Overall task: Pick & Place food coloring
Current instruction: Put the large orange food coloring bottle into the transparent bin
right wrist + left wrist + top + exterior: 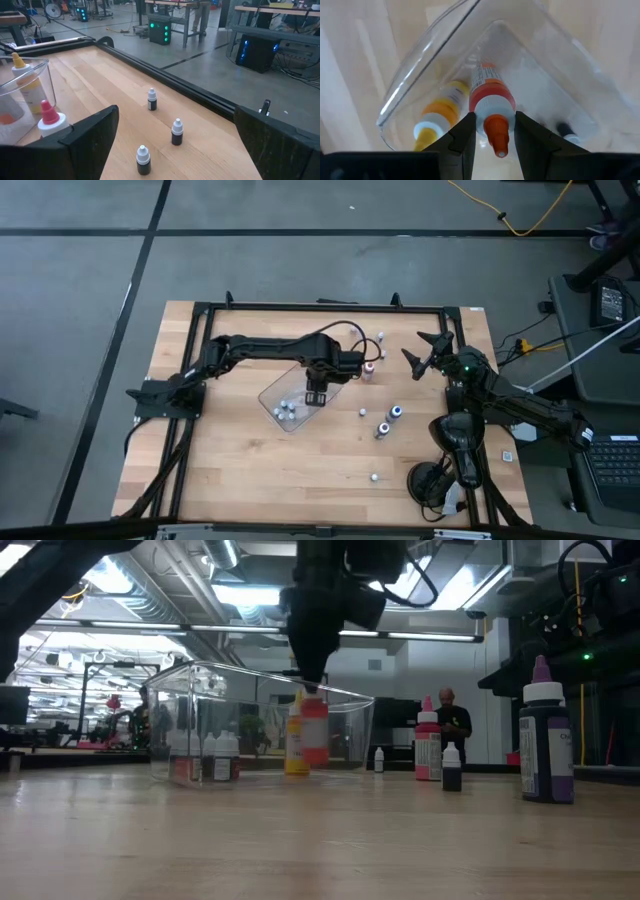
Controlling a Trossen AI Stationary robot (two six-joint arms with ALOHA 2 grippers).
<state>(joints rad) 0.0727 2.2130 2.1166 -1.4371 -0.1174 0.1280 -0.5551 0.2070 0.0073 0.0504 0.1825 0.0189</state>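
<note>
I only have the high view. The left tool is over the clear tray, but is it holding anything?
Observer: Yes. The left wrist view shows the left tool closed on the neck of an orange-capped bottle.
Reviewer: Is that bottle upright?
Observer: The low view shows it upright inside the tray, beside a yellow bottle.
Reviewer: And the right tool?
Observer: Its wrist view shows the right tool open, with nothing gripped.

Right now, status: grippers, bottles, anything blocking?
Left gripper shut on orange bottle, over the tray. Right gripper open, idle at table's far right. Yellow bottle already in tray. Nothing blocking.
</note>
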